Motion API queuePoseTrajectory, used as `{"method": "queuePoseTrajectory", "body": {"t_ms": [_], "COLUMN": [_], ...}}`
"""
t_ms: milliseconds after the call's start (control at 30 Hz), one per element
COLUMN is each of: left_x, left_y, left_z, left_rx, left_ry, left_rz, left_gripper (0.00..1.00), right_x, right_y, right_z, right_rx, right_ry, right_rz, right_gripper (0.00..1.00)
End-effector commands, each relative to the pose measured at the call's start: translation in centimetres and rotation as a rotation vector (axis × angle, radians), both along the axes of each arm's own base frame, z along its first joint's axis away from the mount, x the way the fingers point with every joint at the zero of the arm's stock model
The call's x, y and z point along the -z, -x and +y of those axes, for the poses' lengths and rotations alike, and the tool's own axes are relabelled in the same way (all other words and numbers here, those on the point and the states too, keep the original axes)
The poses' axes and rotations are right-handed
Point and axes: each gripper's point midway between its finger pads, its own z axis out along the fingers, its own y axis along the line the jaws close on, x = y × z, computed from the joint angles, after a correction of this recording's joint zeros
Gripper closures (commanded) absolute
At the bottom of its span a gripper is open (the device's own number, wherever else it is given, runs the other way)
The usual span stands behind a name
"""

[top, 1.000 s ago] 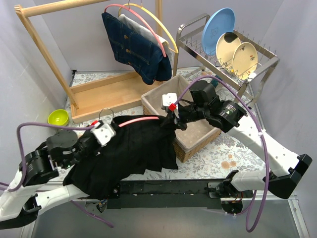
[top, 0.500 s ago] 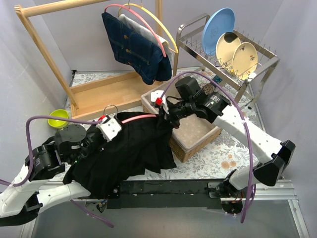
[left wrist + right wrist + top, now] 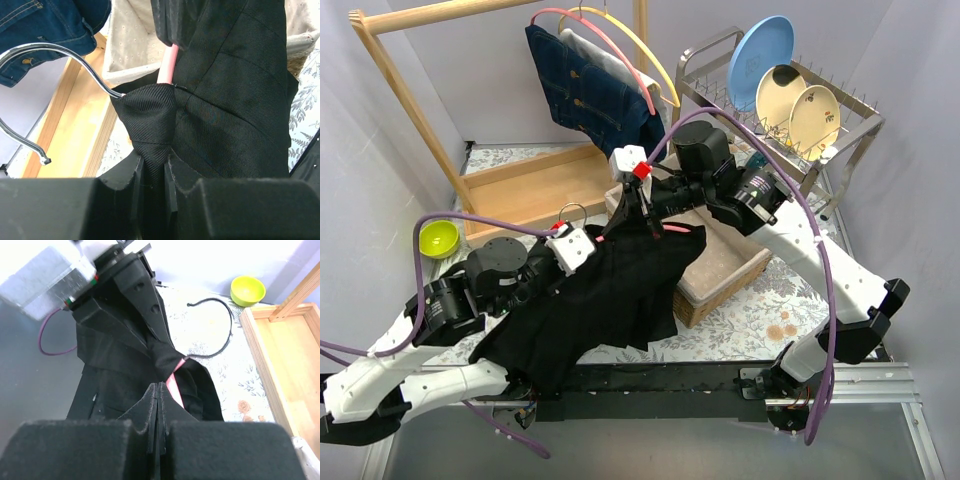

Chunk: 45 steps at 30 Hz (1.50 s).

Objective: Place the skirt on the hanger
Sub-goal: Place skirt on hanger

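Observation:
The black skirt (image 3: 620, 290) hangs lifted from my left gripper, its lower part draped over the left arm. A pink hanger (image 3: 167, 70) with a metal hook (image 3: 572, 212) is threaded into the skirt's top. My left gripper (image 3: 588, 252) is shut on a bunched corner of the skirt (image 3: 152, 125) just below the hook (image 3: 50, 55). My right gripper (image 3: 630, 205) is shut and empty near the hook, with the pink bar (image 3: 175, 382) right beside its fingertips (image 3: 167, 397).
A wooden rack (image 3: 510, 190) stands at the back with a denim garment (image 3: 600, 95) on other hangers. A lined wicker basket (image 3: 730, 265) is under the right arm. A dish rack (image 3: 790, 100) with plates is at the back right. A green bowl (image 3: 438, 238) is at the left.
The right gripper has risen and moved toward the back; the left has moved right with the skirt and hanger. The right gripper has swung left, off the basket. The skirt hangs about as before, a little further right.

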Motion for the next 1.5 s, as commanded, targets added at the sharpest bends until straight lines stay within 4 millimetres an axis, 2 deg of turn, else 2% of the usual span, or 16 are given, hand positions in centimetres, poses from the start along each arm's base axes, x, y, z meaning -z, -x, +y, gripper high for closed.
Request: {"method": "queuePoseTrajectory", "body": {"t_ms": [0, 33, 133, 167, 267, 467, 733, 967, 1000, 1133, 1233, 1300, 1333, 1400, 1433, 1467], "left_x": [-2.6, -2.3, -1.8, -1.6, -0.9, -0.3, -1.1, -2.0, -2.3, -2.8, -3.0, -3.3, -3.3, -3.5, -3.3, -3.3], "left_y": [0.2, 0.3, 1.0, 1.2, 1.8, 2.1, 1.9, 2.0, 2.1, 2.3, 2.2, 2.3, 2.3, 2.3, 2.3, 2.3], "left_z": [0.5, 0.9, 2.0, 2.2, 2.8, 2.8, 1.8, 1.2, 1.1, 0.7, 0.6, 0.7, 0.6, 0.7, 0.6, 0.7], "left_rx": [-0.01, -0.012, 0.004, 0.011, 0.024, 0.036, 0.059, 0.084, 0.086, 0.103, 0.105, 0.108, 0.109, 0.109, 0.111, 0.106], "left_ry": [0.103, 0.086, 0.059, 0.054, 0.034, 0.017, 0.02, 0.032, 0.039, 0.062, 0.065, 0.073, 0.075, 0.088, 0.085, 0.091], "left_rz": [-0.063, -0.066, -0.073, -0.073, -0.054, -0.026, -0.029, -0.034, -0.036, -0.036, -0.04, -0.048, -0.049, -0.057, -0.055, -0.059], "left_gripper": [1.0, 1.0, 1.0, 1.0, 1.0, 1.0, 1.0, 1.0, 1.0, 1.0, 1.0, 1.0, 1.0, 1.0, 1.0, 1.0], "right_x": [-0.9, -1.2, -2.6, -3.1, -1.8, 2.1, 2.5, 3.9, 3.4, 4.7, 5.3, 5.6, 5.8, 5.7, 5.5, 5.4], "right_y": [0.0, -0.2, -1.9, -3.3, -5.5, -4.2, -2.3, -0.9, -0.7, -0.3, 0.0, 0.3, 0.5, 0.5, 0.5, 0.5], "right_z": [-0.8, -1.3, -4.1, -5.7, -7.8, -8.8, -6.9, -2.9, -2.4, 0.1, 1.1, 1.3, 1.5, 1.5, 1.4, 1.4], "right_rx": [0.003, 0.014, 0.104, 0.166, 0.235, 0.143, 0.02, -0.102, -0.11, -0.136, -0.147, -0.153, -0.159, -0.158, -0.153, -0.148], "right_ry": [-0.022, -0.026, -0.054, -0.062, -0.028, 0.073, 0.079, 0.143, 0.137, 0.172, 0.188, 0.195, 0.2, 0.198, 0.195, 0.189], "right_rz": [-0.01, -0.02, -0.027, -0.029, -0.02, -0.016, -0.068, -0.031, -0.043, -0.033, -0.028, -0.021, -0.018, -0.016, -0.02, -0.027], "right_gripper": [0.99, 0.99, 0.78, 0.68, 0.5, 0.39, 0.38, 0.37, 0.37, 0.37, 0.41, 0.51, 0.69, 0.92, 0.99, 0.99]}}
